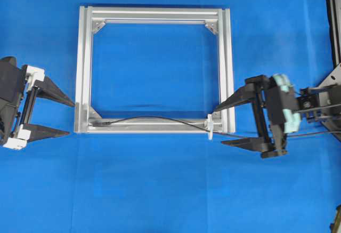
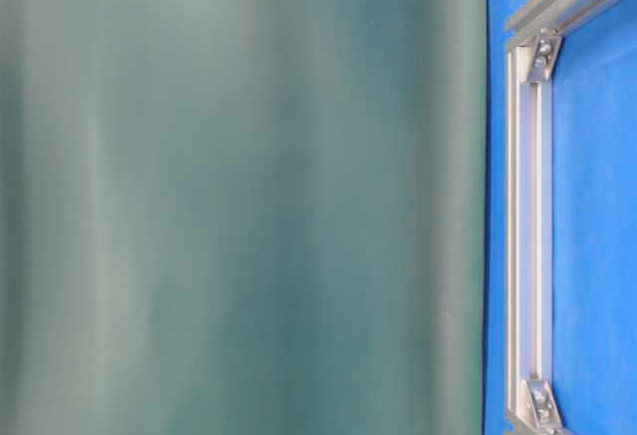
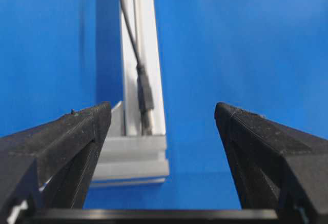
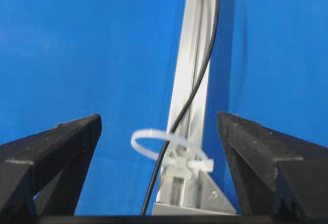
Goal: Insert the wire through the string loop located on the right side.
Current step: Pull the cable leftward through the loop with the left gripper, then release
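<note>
The silver aluminium frame [image 1: 82,67] lies flat on the blue cloth. The black wire [image 1: 149,119] runs along its near bar, with the plug [image 1: 101,121] at the left corner. Its other end runs off to the right past the white string loop [image 1: 210,127]. In the right wrist view the wire [image 4: 197,88] passes through the string loop [image 4: 154,142]. My left gripper [image 1: 71,119] stands open just left of the frame, the plug [image 3: 145,93] lying ahead of it untouched. My right gripper [image 1: 219,126] is open around the loop's corner and holds nothing.
A dark upright structure [image 1: 333,19] stands at the right edge of the overhead view. In the table-level view a blurred green surface [image 2: 239,196] fills most of the picture, with the frame [image 2: 528,216] at the right.
</note>
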Robot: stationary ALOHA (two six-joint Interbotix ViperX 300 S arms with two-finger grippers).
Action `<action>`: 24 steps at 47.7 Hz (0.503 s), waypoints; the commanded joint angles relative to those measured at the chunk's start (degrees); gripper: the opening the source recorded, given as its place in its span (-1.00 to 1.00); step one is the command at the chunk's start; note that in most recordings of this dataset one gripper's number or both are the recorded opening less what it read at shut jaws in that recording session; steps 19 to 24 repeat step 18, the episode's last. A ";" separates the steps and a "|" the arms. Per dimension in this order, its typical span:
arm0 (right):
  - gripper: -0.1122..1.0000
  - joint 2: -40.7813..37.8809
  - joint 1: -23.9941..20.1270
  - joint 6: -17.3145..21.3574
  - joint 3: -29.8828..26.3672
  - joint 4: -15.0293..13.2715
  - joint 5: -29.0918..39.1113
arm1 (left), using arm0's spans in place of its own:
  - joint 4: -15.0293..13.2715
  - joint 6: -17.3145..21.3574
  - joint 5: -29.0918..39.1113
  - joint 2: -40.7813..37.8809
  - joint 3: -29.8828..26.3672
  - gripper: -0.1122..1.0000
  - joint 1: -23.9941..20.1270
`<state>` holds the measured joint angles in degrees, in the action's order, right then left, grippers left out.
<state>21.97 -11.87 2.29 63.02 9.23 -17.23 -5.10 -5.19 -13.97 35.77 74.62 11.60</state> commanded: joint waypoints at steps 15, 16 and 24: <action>0.70 6.42 0.44 -1.32 -0.62 -0.18 2.46 | 0.18 0.09 0.70 2.29 -1.14 0.61 -0.35; 0.70 6.42 0.44 -1.32 -0.62 -0.18 2.46 | 0.18 0.09 0.70 2.20 -1.14 0.61 -0.44; 0.70 6.42 0.44 -1.32 -0.62 -0.18 2.55 | 0.26 0.09 0.70 2.11 -1.23 0.61 -0.53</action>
